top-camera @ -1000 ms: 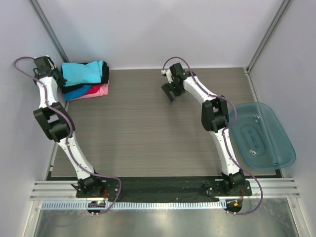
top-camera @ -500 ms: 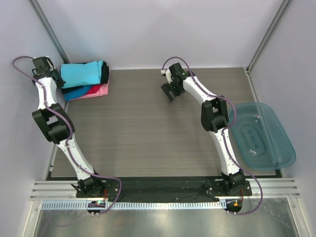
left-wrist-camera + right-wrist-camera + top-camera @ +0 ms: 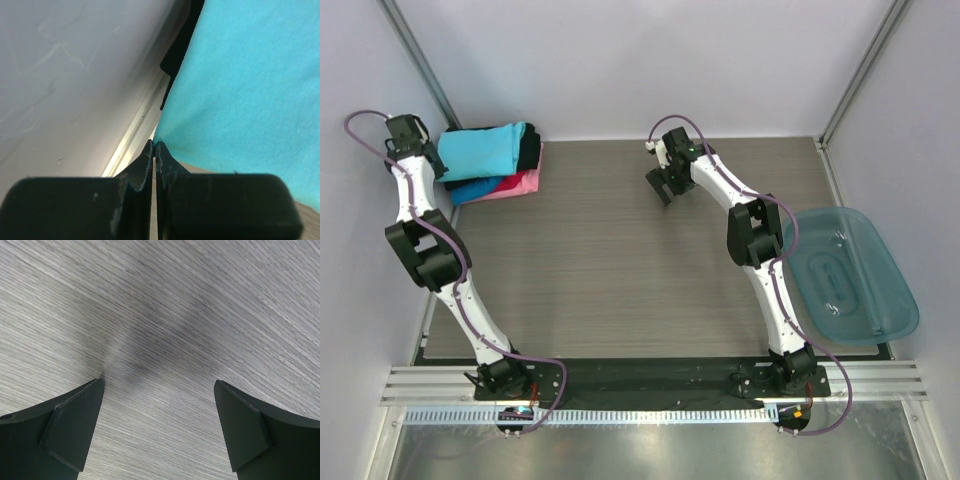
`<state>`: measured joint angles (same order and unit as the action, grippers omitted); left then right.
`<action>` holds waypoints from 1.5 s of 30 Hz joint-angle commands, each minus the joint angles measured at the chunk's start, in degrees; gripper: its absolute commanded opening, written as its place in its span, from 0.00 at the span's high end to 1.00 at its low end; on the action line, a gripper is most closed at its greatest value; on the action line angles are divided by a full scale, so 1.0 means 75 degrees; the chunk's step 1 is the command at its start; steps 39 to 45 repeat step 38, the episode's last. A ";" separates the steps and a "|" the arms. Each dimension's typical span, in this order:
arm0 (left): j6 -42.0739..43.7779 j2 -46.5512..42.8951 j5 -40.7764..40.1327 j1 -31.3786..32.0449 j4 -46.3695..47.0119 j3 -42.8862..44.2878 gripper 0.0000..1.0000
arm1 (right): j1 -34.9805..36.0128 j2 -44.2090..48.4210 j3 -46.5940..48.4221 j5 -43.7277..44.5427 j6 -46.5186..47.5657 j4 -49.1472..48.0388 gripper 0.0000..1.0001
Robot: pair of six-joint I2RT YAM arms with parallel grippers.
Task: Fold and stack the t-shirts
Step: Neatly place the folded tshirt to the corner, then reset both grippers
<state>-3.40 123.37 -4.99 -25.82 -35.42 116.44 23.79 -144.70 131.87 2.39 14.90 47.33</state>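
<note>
Five folded shirts make one pile directly ahead of the left gripper (image 3: pixel 432 163). A turquoise t-shirt (image 3: pixel 485 150) lies on top, a black t-shirt (image 3: pixel 533 148) shows at its far end, and a blue t-shirt (image 3: pixel 470 190), a red t-shirt and a pink t-shirt (image 3: pixel 520 183) sit underneath.

This gripper is fully closed, its fingertips pressed together, and its wrist view shows cloth pinched between them. The turquoise t-shirt's near corner is held at the tips.

From the tips the pile's long axis runs straight away toward the other arm, with a short folded edge facing the gripper. Which end is collar and which hem cannot be made out.

Over bare table (image 3: pixel 620 270), the right gripper (image 3: pixel 665 188) hangs spread wide and empty, well apart from the pile, so the left arm is much the nearer. I judge that any squaring nudge or fresh grip on the top shirt falls to the left arm, working along that long axis.
</note>
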 commanded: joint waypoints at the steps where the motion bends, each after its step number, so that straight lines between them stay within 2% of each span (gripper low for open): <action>1: 0.0371 0.0050 -0.0669 -0.0084 0.0199 0.0412 1.00 | 0.0074 0.0005 0.0147 -0.0003 0.0006 0.0006 0.01; 7: 0.0604 0.0214 -0.0893 -0.0026 0.0281 0.0412 1.00 | 0.0074 -0.0007 0.0147 0.0009 0.0018 0.0006 0.01; 8: 0.0664 0.0238 -0.0974 0.0044 0.0246 0.0435 0.95 | 0.0074 -0.0007 0.0136 0.0009 0.0018 0.0006 0.02; 10: 0.0676 0.0191 -0.1196 0.0185 0.0246 0.0412 0.79 | 0.0074 -0.0007 0.0159 0.0056 0.0006 0.0006 0.01; 11: 0.0653 0.0145 -0.1139 0.0313 0.0258 0.0400 0.65 | 0.0074 0.0005 0.0159 0.0067 -0.0005 0.0006 0.02; 13: 0.0594 -0.0101 -0.1092 0.0489 0.0304 0.0400 0.58 | 0.0062 0.0040 0.0194 0.0149 -0.0017 -0.0006 0.01; 14: 0.0605 -0.0183 -0.0999 0.0583 0.0316 0.0446 0.41 | 0.0074 0.0110 0.0206 0.0173 -0.0017 -0.0018 0.01; 16: 0.0547 -0.0406 -0.0998 0.0876 0.0363 0.0668 0.29 | 0.0062 0.0308 0.0241 0.0255 -0.0052 -0.0064 0.00; 18: 0.0524 -0.0512 -0.0894 0.1179 0.0375 0.0844 0.21 | 0.0039 0.0473 0.0206 0.0279 -0.0041 -0.0088 0.00; 19: 0.0512 -0.0651 -0.0777 0.1297 0.0398 0.0927 0.14 | 0.0016 0.0566 0.0171 0.0279 -0.0052 -0.0111 0.00; 20: 0.0500 -0.0711 -0.0718 0.1391 0.0398 0.0985 0.01 | -0.0008 0.0672 0.0171 0.0267 -0.0087 -0.0112 0.00; 24: 0.0559 -0.0969 -0.0600 0.1989 0.0410 0.1057 0.00 | -0.0043 0.1106 -0.0145 0.0804 -0.0450 -0.0287 0.00; 30: 0.0032 -0.1285 0.0373 0.2622 0.0340 0.0260 0.00 | -0.0043 0.1739 -0.0602 0.1438 -0.0545 -0.0486 0.00; 37: -0.0484 -0.1239 0.0619 0.3325 0.0304 0.0107 0.00 | -0.0008 0.2079 -0.0627 0.1474 -0.0380 -0.0580 0.00; 45: -0.0450 -0.1250 0.0619 0.3372 0.0293 0.0107 0.00 | -0.0008 0.2102 -0.0591 0.1497 -0.0404 -0.0569 0.00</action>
